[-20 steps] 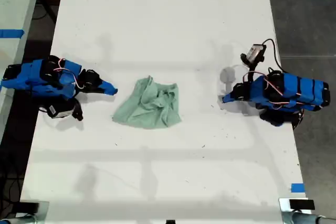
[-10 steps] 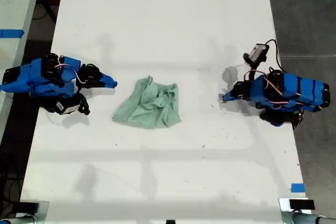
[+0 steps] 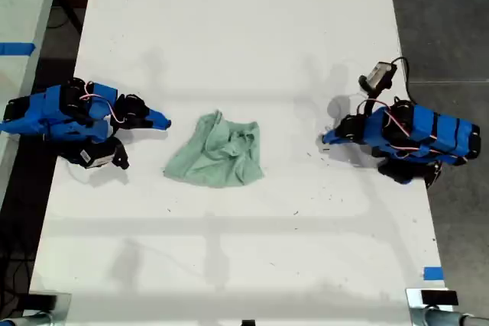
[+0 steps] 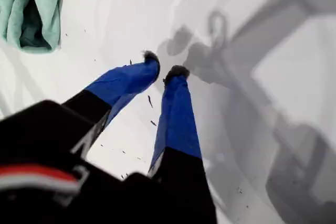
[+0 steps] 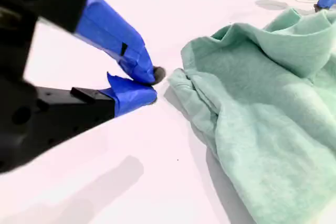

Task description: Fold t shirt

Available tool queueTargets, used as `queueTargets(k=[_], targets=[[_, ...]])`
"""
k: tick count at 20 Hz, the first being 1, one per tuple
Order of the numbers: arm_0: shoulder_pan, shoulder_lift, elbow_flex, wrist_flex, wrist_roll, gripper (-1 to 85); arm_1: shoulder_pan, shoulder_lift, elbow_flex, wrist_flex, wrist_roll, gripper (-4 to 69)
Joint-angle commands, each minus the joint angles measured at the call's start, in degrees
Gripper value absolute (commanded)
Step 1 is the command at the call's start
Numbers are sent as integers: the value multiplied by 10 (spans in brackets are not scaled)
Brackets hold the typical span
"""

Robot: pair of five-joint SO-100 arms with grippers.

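Mint-green crumpled soft fabric t shirt (image 3: pixel 216 151): bunched in a loose heap, unfolded, on the white tabletop (image 3: pixel 244 28) between both tools; touched by neither.
My second tool (image 5: pixel 152 84): blue-taped tips nearly together, empty, just beside the shirt's near edge; likely set low to pinch that hem.
My first tool (image 4: pixel 163 72): tips a narrow gap apart, empty, well short of the shirt.
Second arm pose: stretched low along the tabletop from the exterior view's left, tool (image 3: pixel 162 122) aimed at the shirt.
First arm pose: low, reaching in from the exterior view's right, tool (image 3: pixel 327 140) facing the shirt.
Likely next: grip opposite edges, spread flat before folding.
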Motion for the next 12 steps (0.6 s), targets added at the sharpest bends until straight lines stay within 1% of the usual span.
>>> queueTargets(k=[1,2,4,5,6,7,8,9,10,12], targets=[[-12,2,-4,11,-3,112,-18,4,20,1,10,164],[-1,2,-8,11,-3,142,-25,4,20,0,3,180],[15,3,-3,11,2,145,-30,4,21,-3,1,181],[24,3,-2,11,-1,145,-34,4,21,-3,51,177],[28,3,-2,11,-1,145,-40,4,21,-3,59,178],[28,3,-6,13,-18,145,-45,4,22,-3,40,178],[21,4,-8,15,-64,145,-46,4,22,-3,14,178],[4,4,-6,17,-38,145,-42,4,22,-3,-5,177],[-9,4,-4,16,-34,152,-38,4,22,-3,-18,177],[-25,4,-4,16,-38,153,-38,4,22,-3,-18,177]])
